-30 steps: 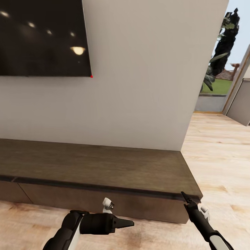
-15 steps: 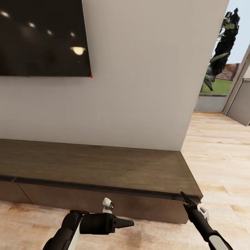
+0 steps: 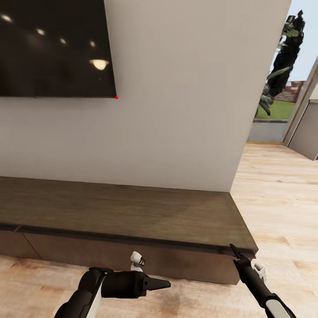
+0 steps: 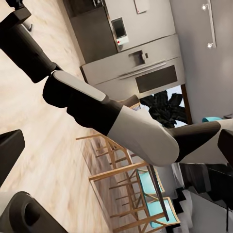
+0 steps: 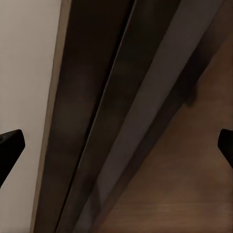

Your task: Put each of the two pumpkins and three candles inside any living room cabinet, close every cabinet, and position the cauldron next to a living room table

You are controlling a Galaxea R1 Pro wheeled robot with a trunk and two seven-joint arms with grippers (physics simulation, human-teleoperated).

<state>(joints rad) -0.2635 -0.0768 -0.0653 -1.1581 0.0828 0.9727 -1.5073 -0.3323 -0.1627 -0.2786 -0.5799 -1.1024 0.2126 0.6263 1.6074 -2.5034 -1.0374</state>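
Dark cabinet (image 3: 132, 212), right tool (image 3: 232, 248) unmoved.

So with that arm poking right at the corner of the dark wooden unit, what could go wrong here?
The right end effector sits right at the front corner of the cabinet, at the thin gap under its top. It could slip off that edge, since the flat fronts have no handle to catch. Pressing further might jam or scrape the fingertips against the wood. Separately, the left end effector hangs low in front of the cabinet, so a front swinging or sliding open might bump it.

even daylight, screen (image 3: 53, 46) glare, perhaps soft
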